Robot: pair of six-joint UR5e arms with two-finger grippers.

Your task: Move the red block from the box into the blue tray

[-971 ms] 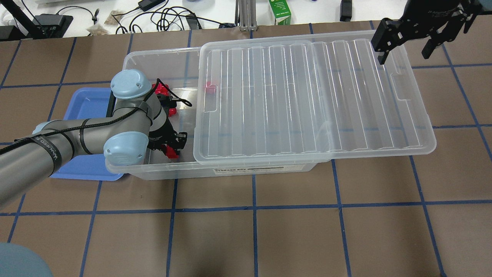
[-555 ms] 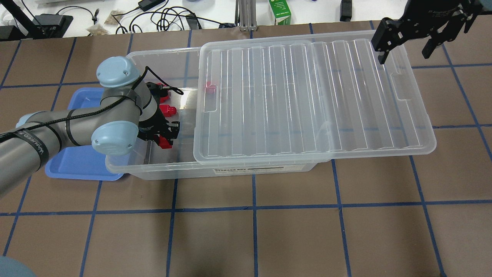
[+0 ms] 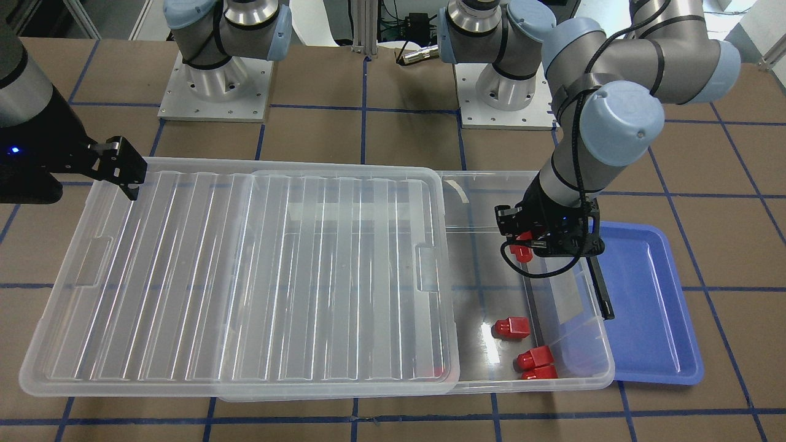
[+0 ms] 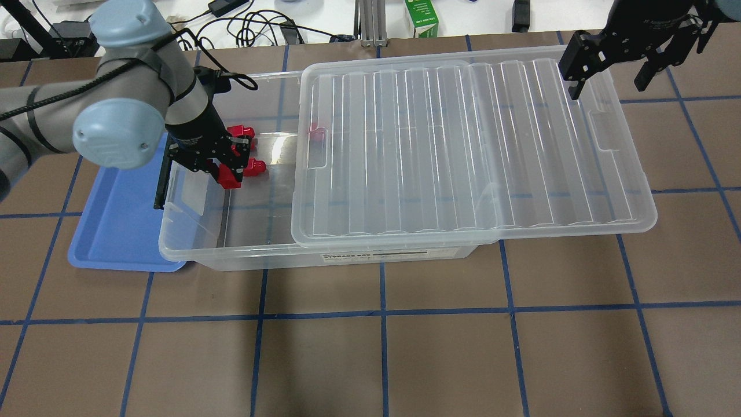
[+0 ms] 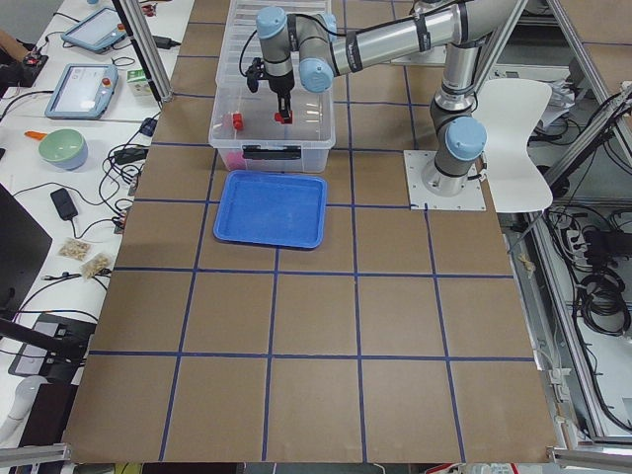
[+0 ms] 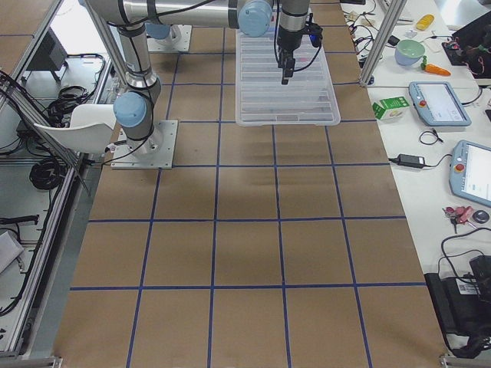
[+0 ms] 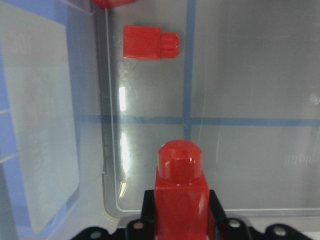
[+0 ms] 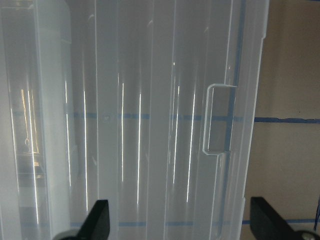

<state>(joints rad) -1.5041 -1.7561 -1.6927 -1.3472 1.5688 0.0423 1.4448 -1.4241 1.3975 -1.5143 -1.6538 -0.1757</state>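
My left gripper (image 4: 230,174) is shut on a red block (image 7: 181,197) and holds it lifted over the open end of the clear box (image 4: 231,255), near the wall beside the blue tray (image 4: 116,231). The held block also shows in the front view (image 3: 523,252). More red blocks lie on the box floor (image 3: 511,328), (image 3: 535,356), (image 4: 253,168); one shows in the left wrist view (image 7: 150,42). The tray (image 3: 651,307) holds nothing. My right gripper (image 4: 611,78) is open and empty, hovering over the far right corner of the ribbed lid (image 4: 463,145).
The lid (image 3: 245,276) is slid aside and covers most of the box, overhanging its right end. A black latch (image 4: 161,185) hangs on the box wall by the tray. A green carton (image 4: 421,17) and cables lie beyond the table's far edge.
My left arm has risen and swung away from the box's near end toward its far side and the tray wall, carrying the red block. The right arm has not moved.
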